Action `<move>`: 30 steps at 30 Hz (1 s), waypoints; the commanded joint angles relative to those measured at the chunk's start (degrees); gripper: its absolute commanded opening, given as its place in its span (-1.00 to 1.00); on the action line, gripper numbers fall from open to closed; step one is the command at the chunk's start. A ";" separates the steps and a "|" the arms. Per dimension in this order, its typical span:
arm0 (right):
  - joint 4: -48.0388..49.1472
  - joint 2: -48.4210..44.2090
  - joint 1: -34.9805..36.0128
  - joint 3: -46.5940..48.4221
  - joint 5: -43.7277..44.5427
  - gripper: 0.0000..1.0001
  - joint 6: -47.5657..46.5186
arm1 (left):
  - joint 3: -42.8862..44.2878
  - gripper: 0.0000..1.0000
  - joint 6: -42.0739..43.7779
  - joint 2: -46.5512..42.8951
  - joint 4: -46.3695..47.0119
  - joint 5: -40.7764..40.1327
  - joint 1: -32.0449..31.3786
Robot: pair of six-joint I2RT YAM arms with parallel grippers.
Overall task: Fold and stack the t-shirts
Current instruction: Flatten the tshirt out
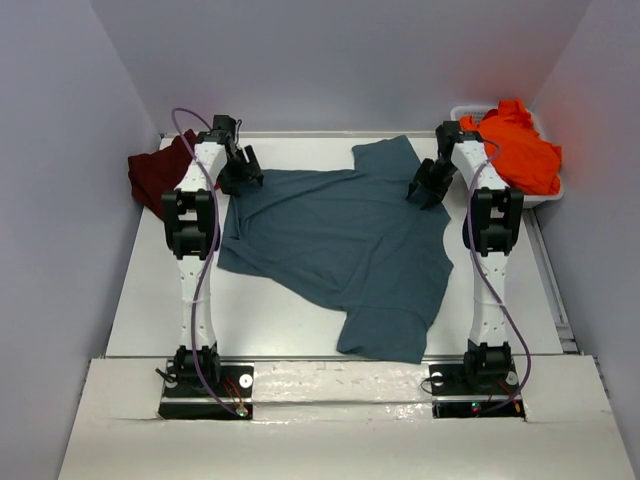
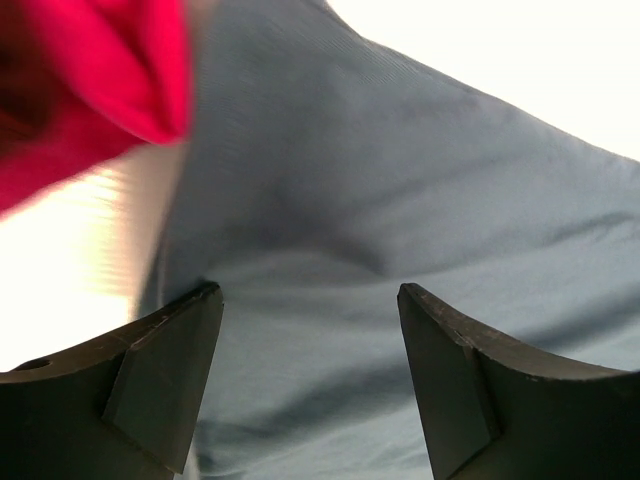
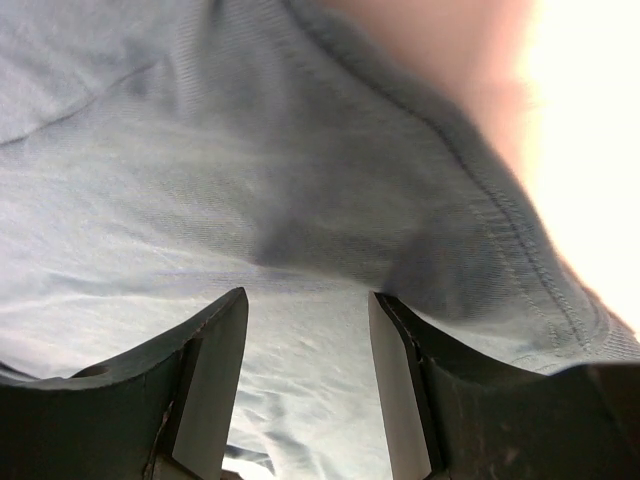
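A slate teal-blue t-shirt (image 1: pixel 345 240) lies spread out and rumpled across the middle of the table. My left gripper (image 1: pixel 243 172) hovers over its far left corner, jaws wide open above the cloth (image 2: pixel 330 200) with nothing between them. My right gripper (image 1: pixel 428 185) is over the shirt's far right side by a hemmed edge (image 3: pixel 500 230), also open and empty. A dark maroon t-shirt (image 1: pixel 155 175) sits bunched at the far left. Beside the blue cloth in the left wrist view shows bright pink cloth (image 2: pixel 90 80). A vivid orange t-shirt (image 1: pixel 520 148) is heaped at the far right.
The orange shirt fills a white plastic tub (image 1: pixel 462 111) at the table's far right corner. Grey walls close in the table on the left, right and back. Bare white tabletop (image 1: pixel 260 320) shows in front of the blue shirt.
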 commanded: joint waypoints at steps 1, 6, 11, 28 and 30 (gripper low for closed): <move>0.39 2.31 -4.28 1.19 4.68 0.17 -0.02 | 1.52 0.69 -0.08 1.51 0.78 0.28 1.43; 1.09 0.64 -4.90 0.14 4.51 0.17 -0.28 | 1.70 0.69 0.36 0.63 2.27 1.86 2.48; 1.70 -1.37 -4.90 -1.00 1.87 0.17 -1.07 | -0.49 0.70 1.15 -3.31 7.10 4.58 2.48; 3.02 -10.61 -4.38 -6.28 1.44 0.17 -3.62 | -8.23 0.72 2.30 -12.90 4.56 -4.38 3.53; 2.94 -11.74 -4.38 -6.63 0.73 0.17 -3.62 | -10.16 0.72 2.38 -14.74 5.00 -4.38 3.53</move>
